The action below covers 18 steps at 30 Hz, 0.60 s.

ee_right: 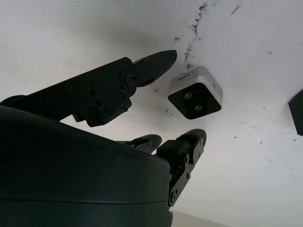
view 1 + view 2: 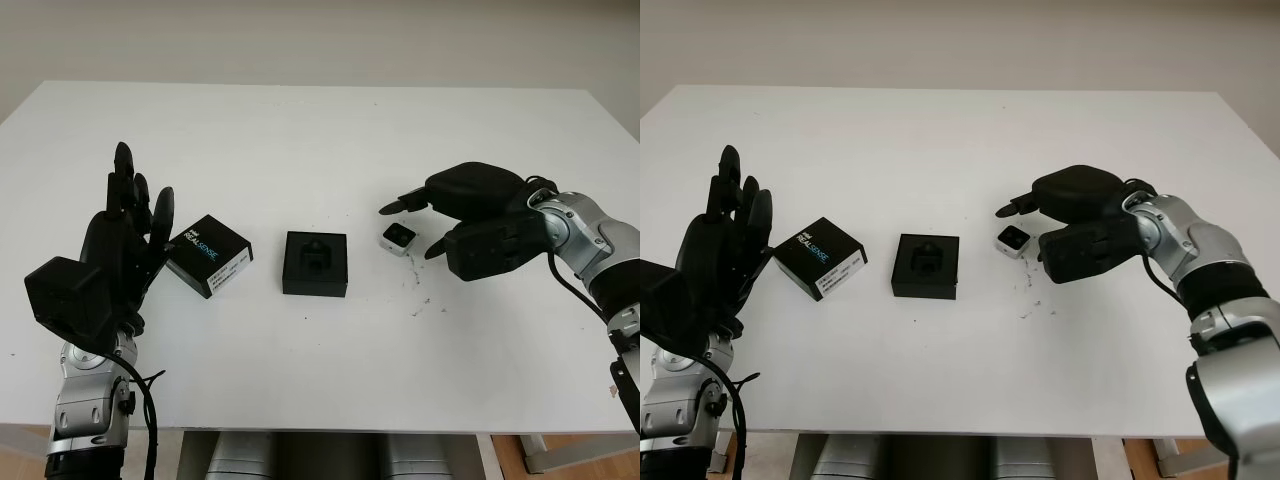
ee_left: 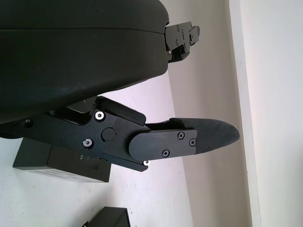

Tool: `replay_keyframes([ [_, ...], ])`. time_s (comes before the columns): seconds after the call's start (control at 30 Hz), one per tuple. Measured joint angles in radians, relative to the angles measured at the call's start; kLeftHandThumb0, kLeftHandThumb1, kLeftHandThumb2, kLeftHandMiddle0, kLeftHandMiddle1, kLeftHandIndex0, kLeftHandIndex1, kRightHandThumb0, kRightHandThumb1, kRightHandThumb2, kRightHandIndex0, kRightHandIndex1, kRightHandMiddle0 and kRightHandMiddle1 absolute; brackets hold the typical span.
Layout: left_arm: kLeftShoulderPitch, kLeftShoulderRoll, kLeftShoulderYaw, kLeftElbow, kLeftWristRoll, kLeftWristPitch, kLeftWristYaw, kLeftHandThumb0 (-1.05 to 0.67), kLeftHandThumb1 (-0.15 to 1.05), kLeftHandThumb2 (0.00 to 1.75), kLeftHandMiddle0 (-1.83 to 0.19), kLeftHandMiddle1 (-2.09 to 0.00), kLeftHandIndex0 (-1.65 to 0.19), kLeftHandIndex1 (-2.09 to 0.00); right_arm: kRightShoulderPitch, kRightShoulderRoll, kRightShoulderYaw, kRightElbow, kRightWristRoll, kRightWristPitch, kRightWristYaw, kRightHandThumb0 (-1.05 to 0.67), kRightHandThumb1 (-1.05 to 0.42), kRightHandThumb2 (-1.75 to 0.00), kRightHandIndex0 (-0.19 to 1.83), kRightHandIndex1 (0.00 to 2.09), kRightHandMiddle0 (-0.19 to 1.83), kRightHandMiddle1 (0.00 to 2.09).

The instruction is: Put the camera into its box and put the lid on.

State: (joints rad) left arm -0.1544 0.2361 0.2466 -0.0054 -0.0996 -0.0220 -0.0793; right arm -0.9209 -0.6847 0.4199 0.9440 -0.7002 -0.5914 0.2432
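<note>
A small silver camera (image 2: 398, 238) with a black face lies on the white table, right of the open black box (image 2: 315, 263) with its moulded insert. The black lid (image 2: 209, 255), printed REALSENSE, lies left of the box. My right hand (image 2: 412, 228) is open around the camera, one fingertip (image 1: 163, 58) beyond it and another (image 1: 194, 138) on its near side, neither touching it. In the right wrist view the camera (image 1: 195, 97) sits between those tips. My left hand (image 2: 130, 215) is open, raised just left of the lid (image 3: 61, 163).
Dark scuff marks (image 2: 420, 300) spot the table (image 2: 320, 140) in front of the camera. The table's front edge runs below both hands. Wide bare surface lies behind the box and lid.
</note>
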Motion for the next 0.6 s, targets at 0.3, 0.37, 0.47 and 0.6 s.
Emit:
replay_keyframes([
  [0.3,0.001,0.000,0.002,-0.007,-0.014,0.003,0.000,-0.71,1.05,0.47,0.16,-0.06,0.17,-0.06,-0.013,0.031,0.014,0.037,-0.001,-0.021,-0.042,-0.29,-0.88,-0.06,0.44,0.06,0.52,0.06],
  [0.37,0.001,0.000,0.002,-0.007,-0.014,0.003,0.001,-0.72,1.05,0.48,0.16,-0.06,0.17,-0.06,-0.015,0.037,0.015,0.049,0.000,-0.025,-0.045,-0.28,-0.88,-0.05,0.44,0.06,0.52,0.06],
  [0.47,0.003,0.000,0.002,-0.010,-0.010,0.004,0.004,-0.72,1.05,0.48,0.16,-0.05,0.17,-0.06,-0.016,0.044,0.015,0.068,0.001,-0.028,-0.047,-0.28,-0.88,-0.05,0.44,0.06,0.52,0.06],
  [0.6,0.004,0.000,0.002,-0.010,-0.010,0.004,0.003,-0.72,1.05,0.47,0.16,-0.05,0.17,-0.05,-0.018,0.047,0.017,0.078,0.001,-0.041,-0.062,-0.27,-0.87,-0.05,0.47,0.07,0.55,0.07],
])
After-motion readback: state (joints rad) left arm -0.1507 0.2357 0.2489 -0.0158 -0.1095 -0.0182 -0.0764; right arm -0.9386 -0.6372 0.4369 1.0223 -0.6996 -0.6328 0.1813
